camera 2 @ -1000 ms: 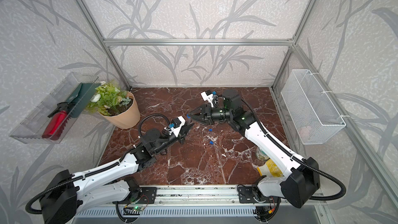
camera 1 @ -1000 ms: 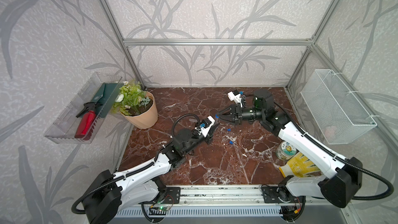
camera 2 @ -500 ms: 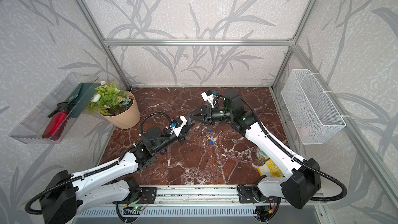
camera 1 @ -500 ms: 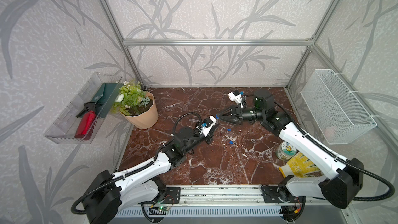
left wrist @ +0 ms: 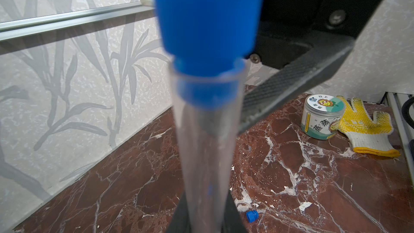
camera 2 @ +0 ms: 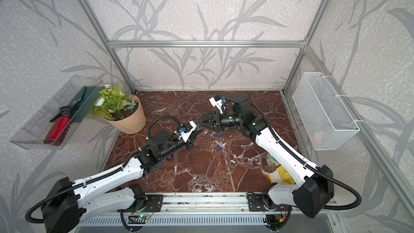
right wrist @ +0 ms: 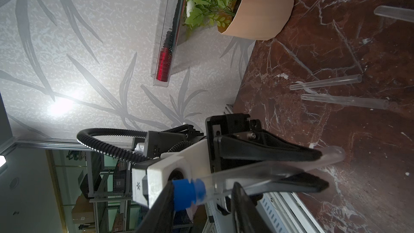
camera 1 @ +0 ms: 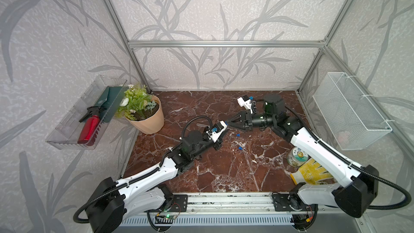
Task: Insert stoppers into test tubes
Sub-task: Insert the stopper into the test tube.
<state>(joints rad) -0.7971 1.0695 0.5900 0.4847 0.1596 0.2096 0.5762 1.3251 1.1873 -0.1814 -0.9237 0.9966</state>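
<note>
My left gripper (left wrist: 206, 218) is shut on a clear test tube (left wrist: 205, 153), held off the table with its mouth toward the right arm. A blue stopper (left wrist: 207, 19) sits partly inside that mouth. My right gripper (right wrist: 202, 186) stands partly open. One of its fingers (right wrist: 161, 207) lies against the head of the stopper (right wrist: 187, 192), and the other stands apart beside the tube (right wrist: 268, 171). The two grippers meet above mid-table in both top views. Three more test tubes (right wrist: 324, 82) lie on the marble. Two loose stoppers (camera 1: 238, 134) (camera 1: 240, 148) lie nearby.
A potted plant (camera 1: 145, 117) stands at the back left. A small jar (camera 1: 298, 155) and a yellow glove (camera 1: 313, 173) lie at the front right, under the right arm. A wire basket (camera 1: 349, 110) hangs on the right wall and a clear tray (camera 1: 74, 128) on the left.
</note>
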